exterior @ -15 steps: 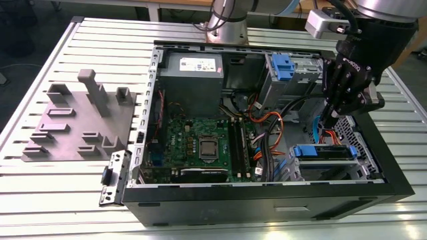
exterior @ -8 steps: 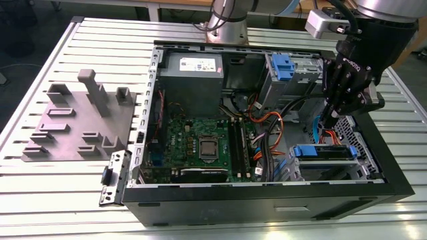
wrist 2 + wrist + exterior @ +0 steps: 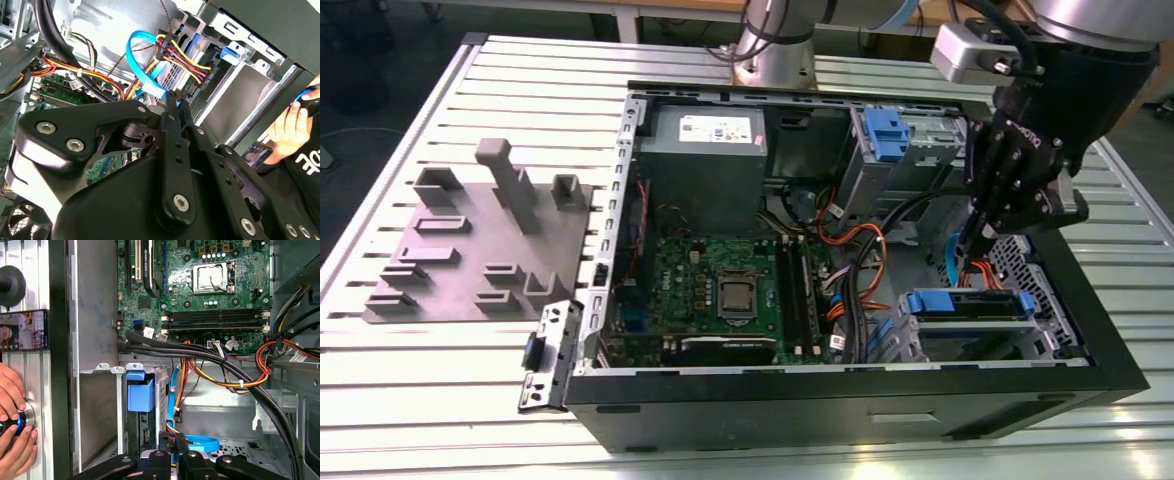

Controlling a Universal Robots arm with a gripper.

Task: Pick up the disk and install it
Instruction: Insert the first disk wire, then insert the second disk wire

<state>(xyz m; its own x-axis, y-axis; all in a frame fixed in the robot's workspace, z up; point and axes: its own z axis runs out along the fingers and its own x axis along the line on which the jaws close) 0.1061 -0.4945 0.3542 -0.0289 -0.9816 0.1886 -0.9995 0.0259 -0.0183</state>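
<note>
Holding a cable, my black gripper [image 3: 176, 102] pinched closed, I risk snagging the looping blue cable [image 3: 137, 47] just beyond it.

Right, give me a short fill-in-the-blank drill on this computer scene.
1. In the exterior view, the gripper hangs over the ____ end of the computer case.
2. The grey pegged plate lies ____ the case, on the slatted table.
3. The flat cable looping near the drive cage is ____.
Missing words: right; outside; blue.
</note>
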